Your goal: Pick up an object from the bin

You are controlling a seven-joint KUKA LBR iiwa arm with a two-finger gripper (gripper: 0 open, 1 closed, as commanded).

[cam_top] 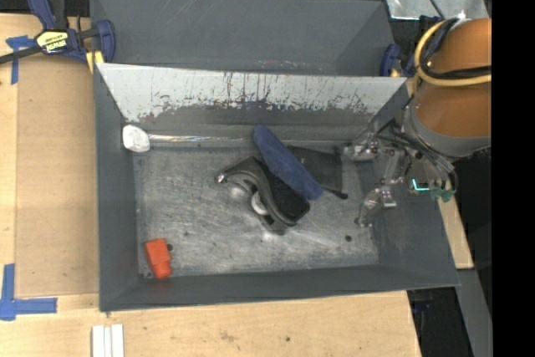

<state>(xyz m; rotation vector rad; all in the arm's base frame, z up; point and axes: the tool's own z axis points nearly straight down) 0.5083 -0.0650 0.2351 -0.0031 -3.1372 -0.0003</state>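
Contents of grey metal bin [113, 180], viewed from above.

Item 1. Gripper [368, 177]: at the right end of the bin, low over the floor, close to the right wall. Its two metal fingers [361, 151] stand spread apart, released, with bare floor between them. It holds nothing. The orange cover [456, 88] of the arm sits above the right rim.

Item 2. Black flat piece [328, 167]: on the floor just left of the gripper and the nearest thing to it. It is apart from the fingers as far as can be seen, and its kind cannot be told.

Item 3. Blue long thing [284, 159]: mid-bin, slanting from upper left to lower right, lying over item 4.

Item 4. Black soft-looking lump [286, 203]: mid-bin, under the lower end of the blue thing and touching it.

Item 5. Grey curved metal piece [238, 176]: just left of the black lump, up against it. Together, items 3 to 5 make one small heap in the middle of the floor, well apart from the gripper.

Item 6. White small lump [135, 139]: far left corner of the floor, at the foot of the back wall, alone.

Item 7. Orange-red small block [157, 257]: near left corner of the floor, beside the front wall, alone.
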